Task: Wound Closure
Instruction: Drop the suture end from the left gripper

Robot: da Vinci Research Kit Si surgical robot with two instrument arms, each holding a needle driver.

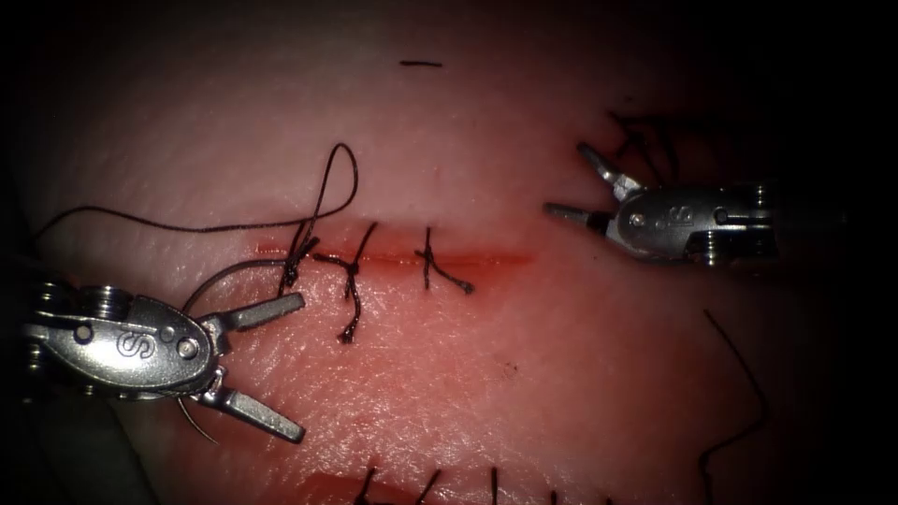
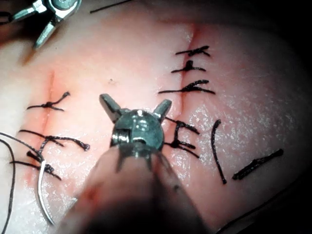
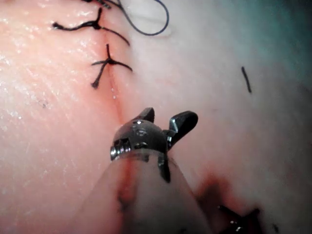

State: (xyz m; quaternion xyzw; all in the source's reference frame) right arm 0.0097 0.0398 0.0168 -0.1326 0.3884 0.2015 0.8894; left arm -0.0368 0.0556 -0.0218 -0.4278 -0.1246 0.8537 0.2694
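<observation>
The cut [image 1: 402, 257] runs across the tissue [image 1: 468, 374] with three stitches [image 1: 354, 276] on it. The left tool [image 1: 271, 360] sits before its left end, beside the needle [image 1: 201, 290] (lying loose there). The right tool [image 1: 575, 182] sits behind its right end.

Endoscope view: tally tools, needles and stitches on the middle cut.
Tools: 2, left tool and right tool, both open, holding nothing
Needles: 1, needle lying on the tissue beside the left tool
Stitches on the cut: 3
Total: 6
</observation>
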